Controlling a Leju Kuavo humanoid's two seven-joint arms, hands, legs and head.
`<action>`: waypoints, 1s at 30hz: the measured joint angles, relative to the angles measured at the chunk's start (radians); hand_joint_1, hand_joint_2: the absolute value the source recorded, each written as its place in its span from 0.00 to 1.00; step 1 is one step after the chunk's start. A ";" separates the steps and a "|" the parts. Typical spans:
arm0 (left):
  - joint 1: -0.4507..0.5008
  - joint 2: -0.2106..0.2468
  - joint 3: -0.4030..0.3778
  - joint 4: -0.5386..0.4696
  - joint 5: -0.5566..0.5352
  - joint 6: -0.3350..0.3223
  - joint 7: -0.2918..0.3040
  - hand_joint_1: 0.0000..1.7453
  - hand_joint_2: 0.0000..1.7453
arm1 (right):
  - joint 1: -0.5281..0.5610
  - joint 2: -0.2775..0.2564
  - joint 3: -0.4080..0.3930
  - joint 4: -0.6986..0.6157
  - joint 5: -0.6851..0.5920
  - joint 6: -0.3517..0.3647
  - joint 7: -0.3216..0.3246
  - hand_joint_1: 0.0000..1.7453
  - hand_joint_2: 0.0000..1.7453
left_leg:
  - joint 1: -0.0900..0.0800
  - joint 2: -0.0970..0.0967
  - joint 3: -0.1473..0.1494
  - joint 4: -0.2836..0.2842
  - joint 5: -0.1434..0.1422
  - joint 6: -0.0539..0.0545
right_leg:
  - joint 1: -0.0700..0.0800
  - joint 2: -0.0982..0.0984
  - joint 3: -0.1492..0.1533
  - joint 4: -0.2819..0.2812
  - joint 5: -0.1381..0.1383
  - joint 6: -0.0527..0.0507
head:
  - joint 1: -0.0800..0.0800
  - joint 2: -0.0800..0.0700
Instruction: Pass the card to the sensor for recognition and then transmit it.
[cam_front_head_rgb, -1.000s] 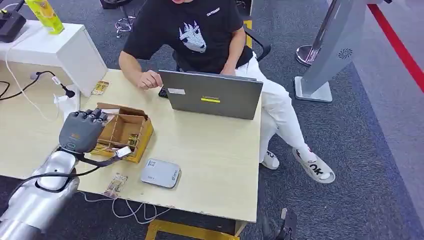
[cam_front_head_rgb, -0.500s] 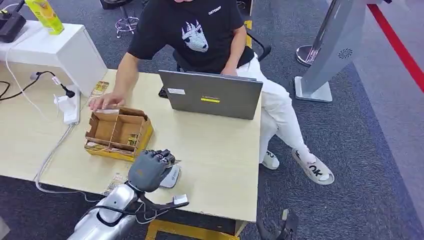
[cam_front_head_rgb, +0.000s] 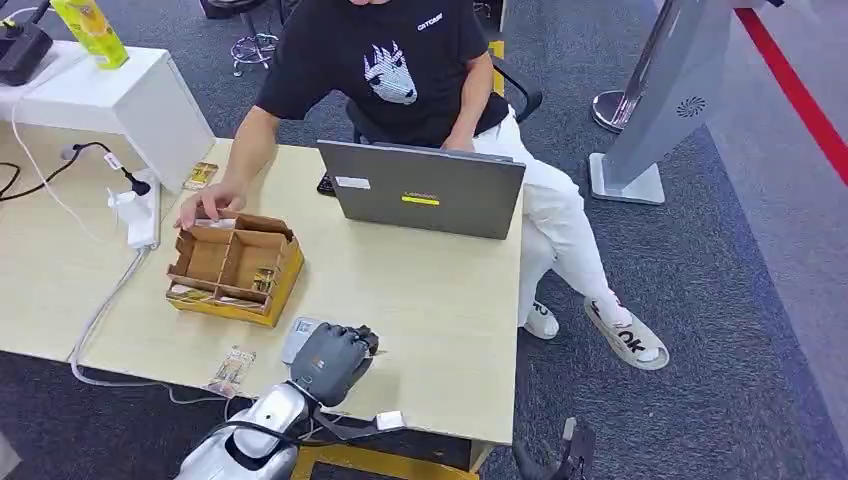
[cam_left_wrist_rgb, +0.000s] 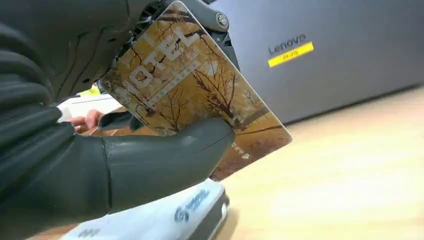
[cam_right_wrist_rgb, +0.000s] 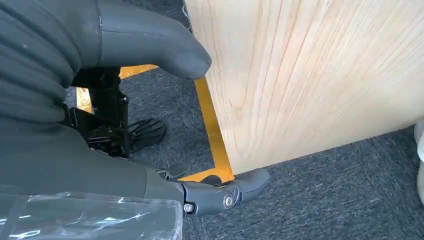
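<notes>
As over sensor, card tilted.

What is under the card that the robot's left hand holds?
Under the card, pinched by the left robot hand, lies the grey sensor on the table. The robot hand covers most of the sensor, so whether the card touches it cannot be seen.

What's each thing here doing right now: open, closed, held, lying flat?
Card: pinched in the left hand, tilted above the sensor.
Sensor: flat on the table.
Laptop: open, facing the person.
Cardboard box: open, cards inside.
Right hand: holds nothing.
</notes>
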 joint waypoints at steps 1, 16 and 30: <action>0.000 0.000 -0.001 0.010 -0.003 -0.004 0.007 1.00 1.00 | 0.000 0.000 0.002 0.000 -0.002 0.000 0.000 0.00 1.00 | 0.000 0.000 0.000 0.000 0.000 0.000 | 0.000 0.000 0.000 0.000 0.000 0.000 | 0.000 0.000; -0.009 0.015 0.000 0.050 -0.026 -0.031 0.070 1.00 1.00 | 0.003 0.000 0.007 0.000 -0.006 0.000 -0.004 0.00 1.00 | 0.000 0.000 0.000 0.000 0.000 0.000 | 0.000 0.000 0.000 0.000 0.000 0.000 | 0.000 0.000; -0.039 0.065 0.029 0.042 -0.203 0.159 0.132 1.00 1.00 | 0.008 -0.002 0.019 0.000 -0.003 0.000 0.001 0.00 1.00 | 0.000 0.000 0.000 0.000 0.000 0.000 | 0.000 0.000 0.000 0.000 0.000 0.000 | 0.000 0.000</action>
